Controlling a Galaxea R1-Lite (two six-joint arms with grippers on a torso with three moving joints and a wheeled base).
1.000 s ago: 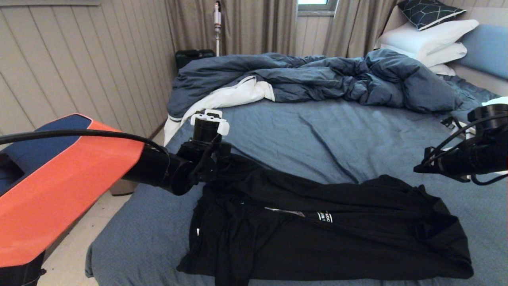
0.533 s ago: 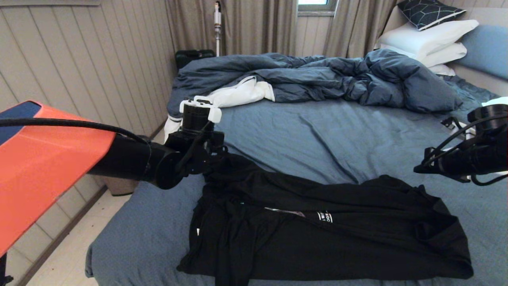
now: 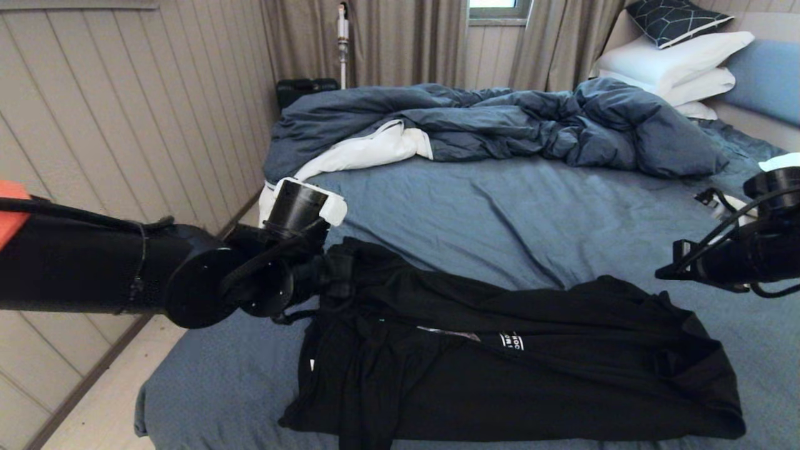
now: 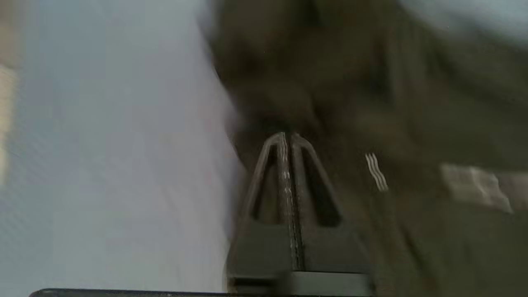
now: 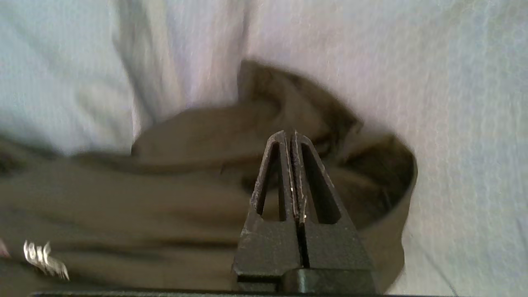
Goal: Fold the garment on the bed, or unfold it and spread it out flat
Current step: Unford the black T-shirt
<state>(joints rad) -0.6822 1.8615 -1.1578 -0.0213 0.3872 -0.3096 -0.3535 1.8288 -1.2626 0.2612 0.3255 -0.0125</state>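
Note:
The black garment (image 3: 531, 375) lies crumpled in a long band across the near part of the bed (image 3: 500, 212), with a bit of white print (image 3: 511, 341) showing at its middle. My left gripper (image 3: 340, 275) is above the garment's far left corner. In the left wrist view the left gripper (image 4: 286, 134) is shut, its tips in plain view above the dark cloth (image 4: 412, 103). My right gripper (image 5: 291, 133) is shut with nothing in it and hangs above the garment's rolled right end (image 5: 165, 185). The right arm (image 3: 731, 256) reaches in from the right edge.
A rumpled dark blue duvet (image 3: 500, 119) with white lining (image 3: 369, 150) lies across the far part of the bed. White pillows (image 3: 681, 56) are stacked at the far right. The bed's left edge (image 3: 150, 387) drops to the floor beside a panelled wall.
My left arm has swung round, taking most of its orange cover out of view. Its gripper has moved level above the garment's left corner. The right arm has hardly moved.

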